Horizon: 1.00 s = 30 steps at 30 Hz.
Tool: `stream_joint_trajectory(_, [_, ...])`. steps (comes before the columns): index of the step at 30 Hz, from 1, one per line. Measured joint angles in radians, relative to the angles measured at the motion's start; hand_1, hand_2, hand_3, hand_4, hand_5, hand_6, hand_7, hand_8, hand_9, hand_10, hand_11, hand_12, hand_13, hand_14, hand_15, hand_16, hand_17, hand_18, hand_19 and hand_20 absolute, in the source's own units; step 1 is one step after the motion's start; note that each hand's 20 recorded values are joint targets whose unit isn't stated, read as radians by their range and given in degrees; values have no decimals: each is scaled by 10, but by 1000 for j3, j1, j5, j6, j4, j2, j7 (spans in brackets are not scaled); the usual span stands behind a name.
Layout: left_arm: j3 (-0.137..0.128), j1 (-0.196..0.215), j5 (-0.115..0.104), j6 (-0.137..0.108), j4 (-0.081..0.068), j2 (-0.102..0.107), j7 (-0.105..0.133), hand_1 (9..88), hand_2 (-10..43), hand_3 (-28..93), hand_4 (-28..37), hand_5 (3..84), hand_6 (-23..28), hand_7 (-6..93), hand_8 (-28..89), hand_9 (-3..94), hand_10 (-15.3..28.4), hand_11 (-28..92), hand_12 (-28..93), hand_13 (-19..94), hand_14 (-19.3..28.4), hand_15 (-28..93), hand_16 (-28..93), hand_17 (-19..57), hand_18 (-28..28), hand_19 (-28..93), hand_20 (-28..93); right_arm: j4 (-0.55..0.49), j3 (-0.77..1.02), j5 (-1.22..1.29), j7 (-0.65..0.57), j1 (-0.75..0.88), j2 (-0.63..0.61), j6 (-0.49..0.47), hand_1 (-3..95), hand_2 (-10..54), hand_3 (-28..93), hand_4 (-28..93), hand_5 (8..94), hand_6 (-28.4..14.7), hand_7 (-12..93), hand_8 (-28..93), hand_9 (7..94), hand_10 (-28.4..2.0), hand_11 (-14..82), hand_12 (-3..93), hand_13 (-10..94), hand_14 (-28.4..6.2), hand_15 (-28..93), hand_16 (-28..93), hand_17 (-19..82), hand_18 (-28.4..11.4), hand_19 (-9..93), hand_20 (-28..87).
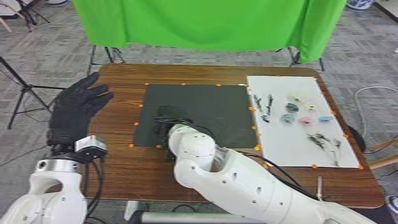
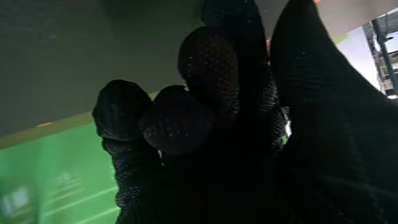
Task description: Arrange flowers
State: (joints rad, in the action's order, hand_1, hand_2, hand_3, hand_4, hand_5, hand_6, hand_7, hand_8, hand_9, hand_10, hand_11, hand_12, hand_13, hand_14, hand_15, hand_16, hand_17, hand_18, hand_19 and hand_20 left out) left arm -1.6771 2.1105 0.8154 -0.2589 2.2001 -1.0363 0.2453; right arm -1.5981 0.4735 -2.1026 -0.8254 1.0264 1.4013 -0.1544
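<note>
Robot hands, two, black-gloved. Left hand: over the table's left edge, open, its fingers extended. Right hand: over the left part of the dark mat — open, closed or gripping, cannot tell.

Flowers, assorted, all on the white board at the table's right side. Heads: blue, pink, light blue and pale, grouped near one another. Dark stems lie toward the board's left edge; further sprigs lie nearer the robot.

Edges and room: brown wood of the table borders the mat on its far and left sides; a narrow gap separates mat from board. Orange markers line both. Green cloth hangs beyond the far edge.

Obscured: the right forearm covers part of the mat's near edge — black glove on dark mat blurs the hand's outline. Smaller sprigs: details indistinct.
</note>
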Motion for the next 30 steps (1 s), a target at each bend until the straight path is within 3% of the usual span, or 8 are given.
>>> stream_joint_trajectory(3, [-27, 19, 0, 0, 4, -2, 0, 242, 44, 819, -213, 401, 100, 160, -104, 386, 200, 304, 105, 288, 263, 536, -86, -83, 238, 587, 33, -9, 0, 12, -2, 0, -5, 2, 340, -71, 844, -281, 770, -45, 306, 23, 755, -150, 599, 221, 756, -103, 852, 171, 451, -237, 932, 657])
stream_joint_trajectory(6, [-67, 57, 0, -2, 14, -4, 0, 239, 45, 817, -216, 402, 100, 159, -103, 386, 200, 304, 106, 289, 265, 541, -86, -82, 241, 591, 36, -24, 1, 22, 1, 0, -12, 9, 284, -20, 848, -262, 767, -44, 318, -119, 748, -158, 597, 217, 747, -107, 854, 169, 448, -237, 932, 658])
stream_joint_trajectory(10, [-104, 122, -1, -5, 31, -11, 1, 234, 46, 818, -222, 402, 100, 159, -102, 387, 200, 302, 107, 289, 265, 543, -86, -81, 241, 592, 36, -45, 5, 22, 10, 0, -20, 23, 235, 34, 845, -255, 765, -54, 307, -132, 740, -172, 594, 216, 740, -114, 856, 167, 446, -238, 932, 663])
stream_joint_trajectory(18, [-130, 235, -2, -16, 52, -42, 10, 229, 50, 817, -229, 402, 100, 157, -101, 387, 199, 302, 108, 290, 266, 546, -88, -81, 241, 592, 36, -89, 29, 24, 46, -1, -35, 67, 202, 75, 839, -243, 760, -64, 283, -131, 730, -186, 580, 212, 728, -128, 855, 161, 435, -239, 932, 669])
stream_joint_trajectory(25, [-137, 270, -4, -21, 59, -69, 15, 228, 50, 817, -230, 401, 100, 157, -101, 387, 199, 303, 108, 289, 266, 546, -89, -82, 241, 590, 35, -173, 65, 33, 58, 21, -68, 66, 196, 83, 841, -233, 749, -68, 267, -127, 719, -193, 561, 207, 711, -140, 835, 151, 408, -246, 932, 620])
stream_joint_trajectory(30, [-136, 287, -4, -21, 66, -82, 16, 228, 50, 818, -231, 401, 100, 157, -101, 387, 199, 303, 108, 289, 266, 545, -89, -82, 241, 590, 35, -306, 164, 45, 76, 87, -137, 66, 205, 76, 844, -231, 734, -71, 268, -129, 704, -199, 562, 208, 694, -146, 830, 147, 386, -249, 932, 579])
